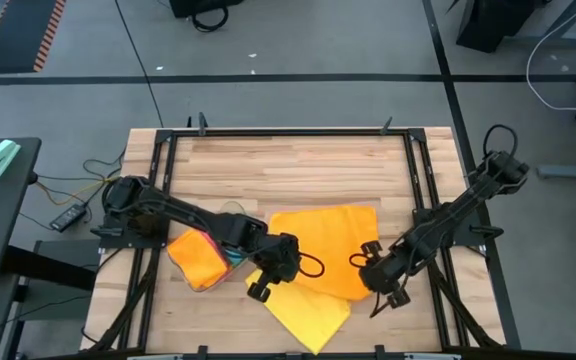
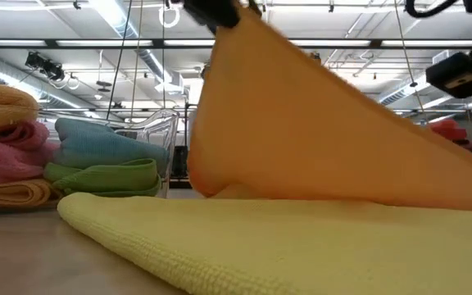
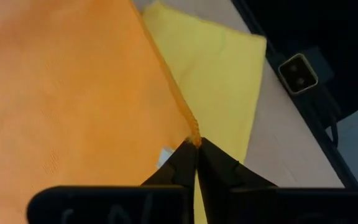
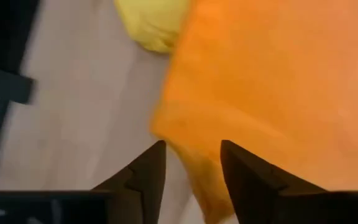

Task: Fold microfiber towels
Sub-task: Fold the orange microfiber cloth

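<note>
An orange microfiber towel (image 1: 326,250) lies spread over a yellow towel (image 1: 306,312) near the table's front middle. The low view shows the orange towel (image 2: 301,123) raised at one corner and sloping down onto the yellow towel (image 2: 260,246). My left gripper (image 1: 266,284) is shut on that raised corner. At the towel's right side my right gripper (image 1: 373,280) stands open; in the right wrist view its fingers (image 4: 192,149) straddle the orange towel's edge (image 4: 185,152) without gripping it. My left gripper (image 3: 196,149) pinches the orange towel's corner (image 3: 193,132), where the stitched hem ends, between its two fingertips. The fingers slant down onto it from the table's left. The corner is lifted off the table, and the cloth hangs sloping from it, its far part resting on the yellow towel.
Left of the towels a clear plastic tray (image 2: 161,123) holds folded towels, orange on top in the high view (image 1: 200,258); pink (image 2: 2,156), blue (image 2: 97,143) and green (image 2: 109,176) folds show in the low view. Bare wood (image 1: 288,170) lies toward the far edge.
</note>
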Tool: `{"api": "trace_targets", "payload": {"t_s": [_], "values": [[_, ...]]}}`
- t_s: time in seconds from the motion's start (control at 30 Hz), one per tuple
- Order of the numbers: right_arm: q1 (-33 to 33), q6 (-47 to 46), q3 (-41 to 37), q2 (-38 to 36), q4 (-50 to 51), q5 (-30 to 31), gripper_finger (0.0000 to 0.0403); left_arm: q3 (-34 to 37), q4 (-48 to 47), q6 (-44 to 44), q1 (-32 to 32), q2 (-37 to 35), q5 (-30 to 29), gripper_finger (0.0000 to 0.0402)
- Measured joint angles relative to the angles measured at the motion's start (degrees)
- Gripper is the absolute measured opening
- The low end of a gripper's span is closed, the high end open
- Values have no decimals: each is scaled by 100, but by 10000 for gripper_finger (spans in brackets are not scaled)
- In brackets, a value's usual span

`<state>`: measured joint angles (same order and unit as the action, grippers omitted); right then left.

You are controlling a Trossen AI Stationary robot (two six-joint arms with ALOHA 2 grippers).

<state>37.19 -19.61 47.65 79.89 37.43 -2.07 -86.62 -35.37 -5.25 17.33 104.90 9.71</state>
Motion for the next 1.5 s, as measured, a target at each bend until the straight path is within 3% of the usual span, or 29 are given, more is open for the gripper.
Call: {"api": "trace_targets", "payload": {"t_s": [0.23,0.37,0.5,0.63,0.77,0.9,1.03,1.3,1.5], "values": [[75,-947,510,-99,230,-692,164,-469,-139,-542,-29,-2,-1,17],[210,-1178,476,-170,247,-112,156,-576,-35,-1023,-5,1,0,32],[216,-1417,337,-44,146,514,149,-580,271,-1234,-12,95,0,18],[216,-1448,226,115,-653,1394,144,-572,451,-1196,-29,271,0,7],[265,-1294,214,330,-1602,2273,140,-580,607,-1072,-42,522,-19,23],[260,-1338,217,531,-2261,2868,137,-577,709,-1008,-44,702,-55,21],[179,-1365,215,800,-2707,3035,135,-573,989,-958,-71,806,-255,7],[122,-1747,207,1011,-3224,3083,135,-573,1308,-890,-40,957,-1141,16],[116,-1922,211,1039,-3243,3326,135,-576,1561,-891,-40,955,-1211,9]]}}
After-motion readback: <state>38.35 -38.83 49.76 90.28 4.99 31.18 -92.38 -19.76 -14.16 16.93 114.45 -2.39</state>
